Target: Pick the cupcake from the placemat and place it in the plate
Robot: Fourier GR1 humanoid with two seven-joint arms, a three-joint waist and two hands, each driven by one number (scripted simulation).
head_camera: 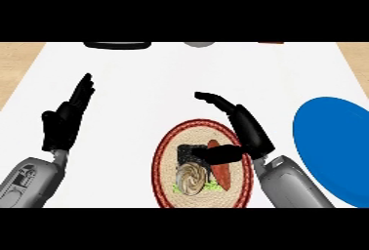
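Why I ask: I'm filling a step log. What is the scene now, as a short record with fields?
cupcake: on the placemat, beside a red food item
placemat: round, red-rimmed, mid-counter
plate: blue, at the right, apart from the placemat
right hand: open, over the placemat, thumb overlapping the cupcake in view
left hand: open, resting at the left, fingers up
task state: cupcake not yet in the plate

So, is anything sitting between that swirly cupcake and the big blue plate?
Only an orange-red oblong item beside the dark-wrapped swirl-topped cupcake on the round woven placemat, toward the round blue plate. The right hand hovers above them, open. Nothing else visible.
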